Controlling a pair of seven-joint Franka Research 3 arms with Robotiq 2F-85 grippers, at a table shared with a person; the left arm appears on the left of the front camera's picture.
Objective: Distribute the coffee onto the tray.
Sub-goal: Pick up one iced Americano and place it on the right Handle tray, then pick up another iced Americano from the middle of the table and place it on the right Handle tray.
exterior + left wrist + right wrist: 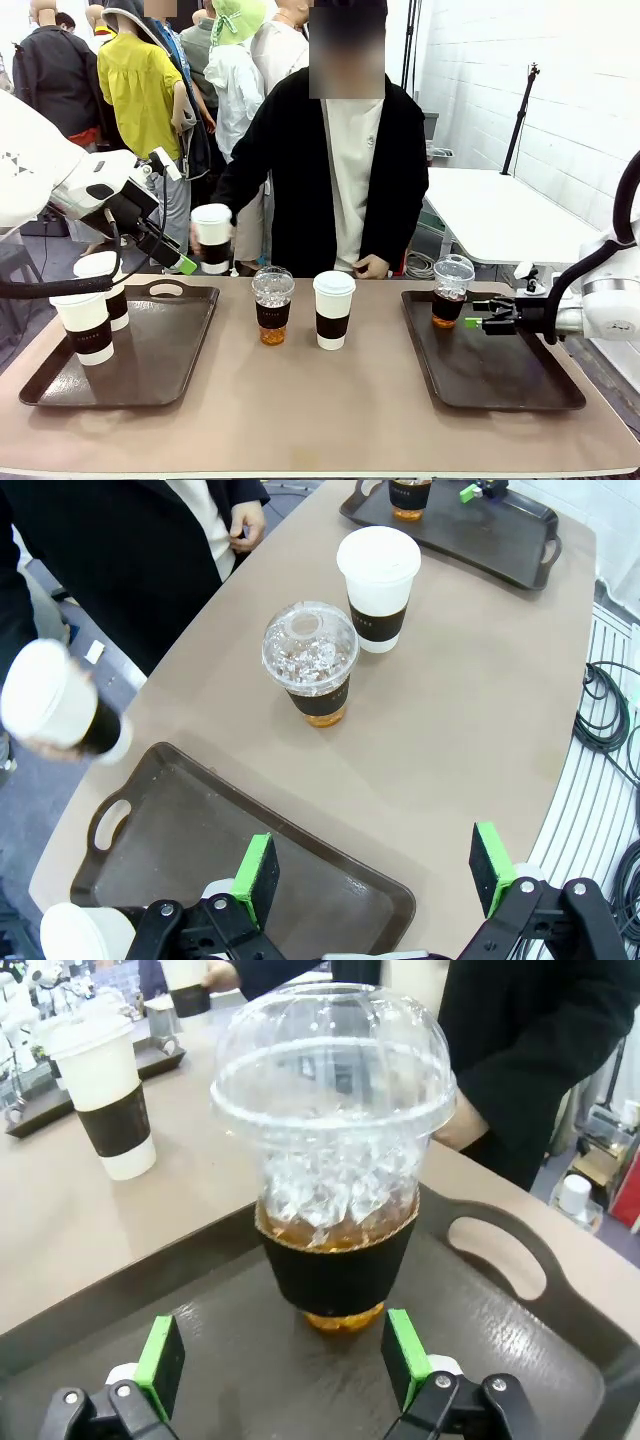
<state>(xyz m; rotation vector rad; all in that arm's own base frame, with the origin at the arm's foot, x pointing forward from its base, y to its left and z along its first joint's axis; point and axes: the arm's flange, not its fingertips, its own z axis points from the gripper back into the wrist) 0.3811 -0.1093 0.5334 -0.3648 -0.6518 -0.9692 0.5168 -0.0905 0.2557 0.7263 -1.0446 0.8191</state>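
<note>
On the left tray [150,375] stood two white lidded cups with black sleeves, a front cup [82,325] and a rear cup [108,290] close behind it. The left gripper [186,264] hung above that tray's far edge. Its jaws were spread wide with nothing between them, and in the left wrist view its green pads [256,876] stood well apart, the left over the tray and the right over the bare table. Just beside it, the person's hand [198,240] held a third white cup [212,240] in the air past the table's far edge. On the bare table [330,410], near the middle, stood a dome-lidded cup of amber drink [272,305] and, near it on the right but apart, a fourth white cup [334,310]. The right tray [520,385] bore a second dome-lidded cup [451,292] at its far left corner. The right gripper [474,322] lay level just beside that cup's sleeve, jaws spread. The right wrist view showed its pads on either side of the cup's base [340,1260]; whether they touched it could not be told.
</note>
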